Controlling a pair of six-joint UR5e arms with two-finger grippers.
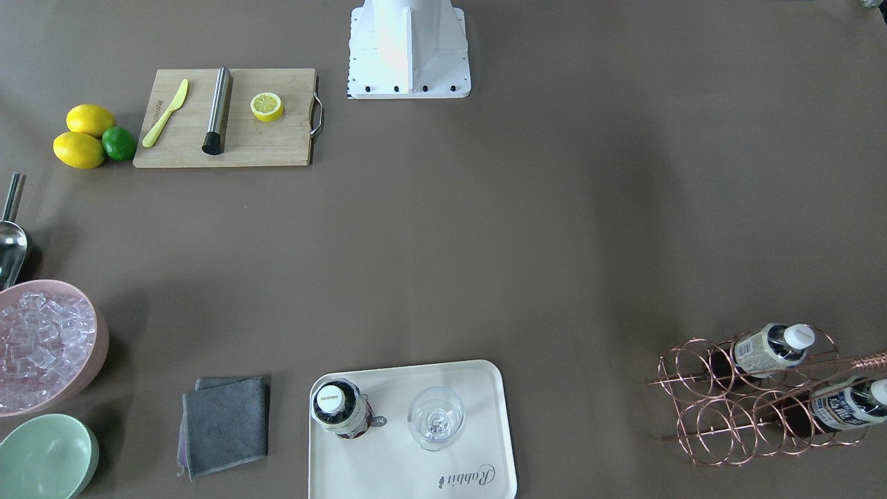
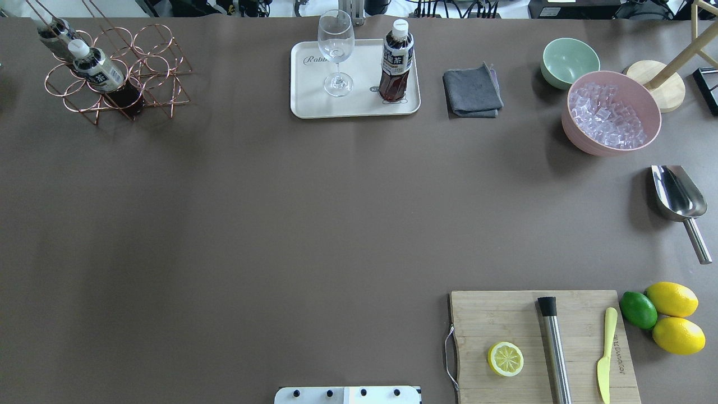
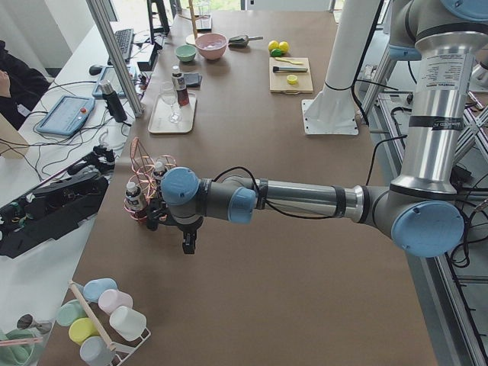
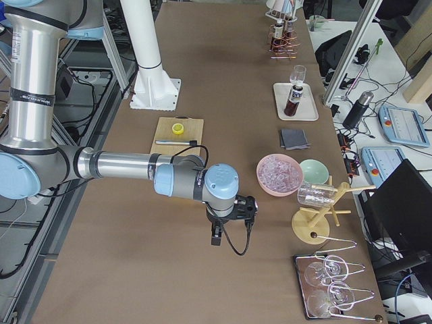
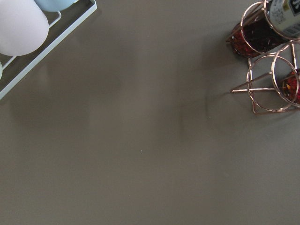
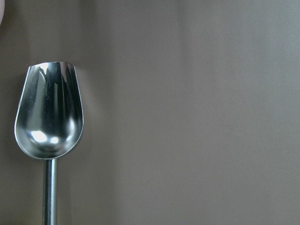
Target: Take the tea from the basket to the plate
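Observation:
One tea bottle stands upright on the cream tray, next to a wine glass; it also shows in the overhead view. Two more tea bottles lie in the copper wire basket. My left gripper hangs low over the table just beside the basket; I cannot tell whether it is open or shut. My right gripper hangs over bare table near the pink bowl; I cannot tell its state. Neither gripper's fingers show in the wrist views.
A grey cloth, a green bowl, a pink bowl of ice and a metal scoop lie on the right. A cutting board with half a lemon, and whole lemons and a lime, sit near the base. A rack of cups lies beyond the left gripper.

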